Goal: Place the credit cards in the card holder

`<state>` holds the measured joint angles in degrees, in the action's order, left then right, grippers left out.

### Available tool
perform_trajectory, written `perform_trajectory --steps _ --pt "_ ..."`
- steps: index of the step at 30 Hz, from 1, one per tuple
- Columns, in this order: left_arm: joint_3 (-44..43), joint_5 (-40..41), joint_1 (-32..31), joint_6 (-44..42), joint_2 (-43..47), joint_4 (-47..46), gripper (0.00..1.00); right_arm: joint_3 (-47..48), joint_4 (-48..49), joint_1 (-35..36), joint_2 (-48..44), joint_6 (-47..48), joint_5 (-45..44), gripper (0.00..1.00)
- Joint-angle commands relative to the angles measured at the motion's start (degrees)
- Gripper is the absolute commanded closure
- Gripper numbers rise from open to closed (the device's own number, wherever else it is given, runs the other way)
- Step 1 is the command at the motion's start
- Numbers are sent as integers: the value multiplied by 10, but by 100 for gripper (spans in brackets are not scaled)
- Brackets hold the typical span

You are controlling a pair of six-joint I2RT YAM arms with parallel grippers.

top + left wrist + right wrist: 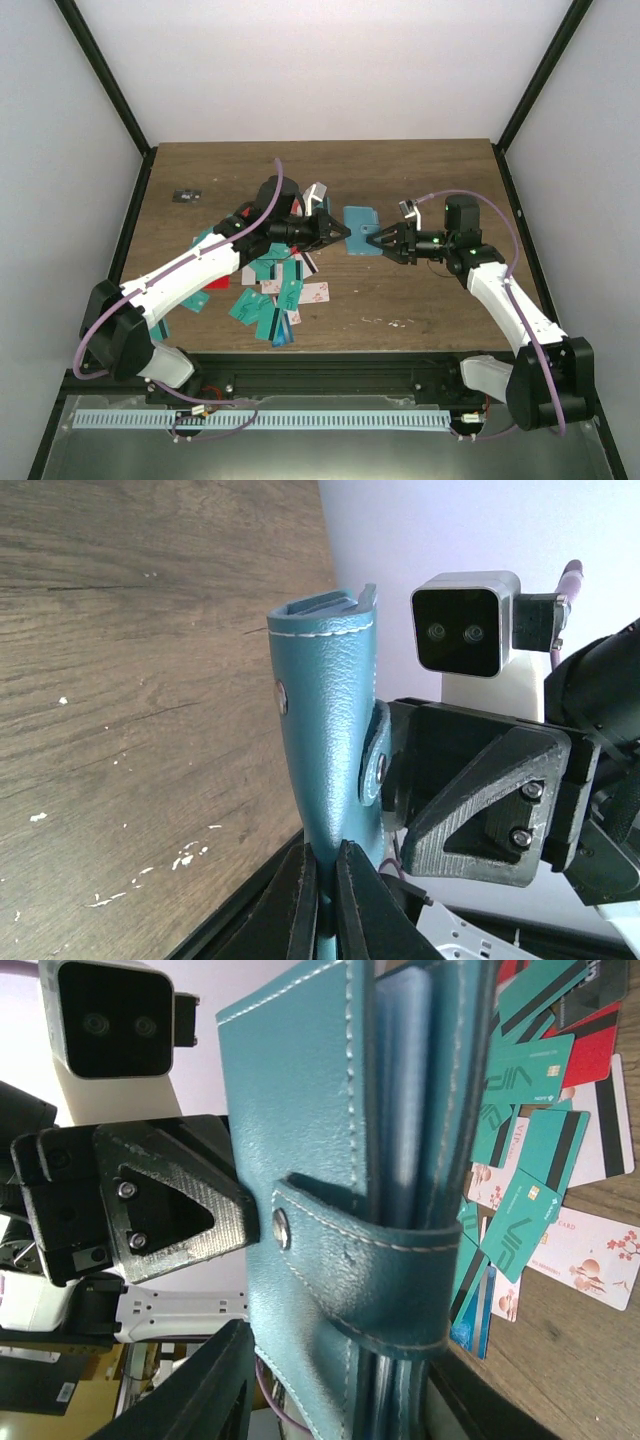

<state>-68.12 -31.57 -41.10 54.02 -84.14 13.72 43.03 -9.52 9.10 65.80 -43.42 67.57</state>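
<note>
None of the credit cards [272, 290] looks to be inside the card holder [360, 228] yet: they lie strewn in a loose heap on the counter [420, 180] under the left arm, teal, red and pale ones overlapping. From the right wrist view the holder's strap [340, 1250] is snapped shut across its open edge, so I judge that opening it comes first and every card is left to do. The holder is off the counter, held up between the two arms near the middle. The left arm stretches in low from the left, and the left hand [322, 870] is pressed together, pinching the holder's left edge, its broad face turned up. The right arm bends in from the right, the right hand [375, 240] facing the left one, its fingers astride the holder's other end; whether they press it I cannot tell.
</note>
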Motion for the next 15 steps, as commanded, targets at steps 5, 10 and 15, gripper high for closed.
perform_trajectory --steps 5,10,15 --pt "12 12 -10 6 21 -14 93 7 19 20 -18 -20 21 72" --pt "26 19 -13 9 32 -15 90 -5 13 24 -32 -25 15 85" --pt "38 23 -13 5 39 -16 82 -15 11 26 -40 -27 17 99"
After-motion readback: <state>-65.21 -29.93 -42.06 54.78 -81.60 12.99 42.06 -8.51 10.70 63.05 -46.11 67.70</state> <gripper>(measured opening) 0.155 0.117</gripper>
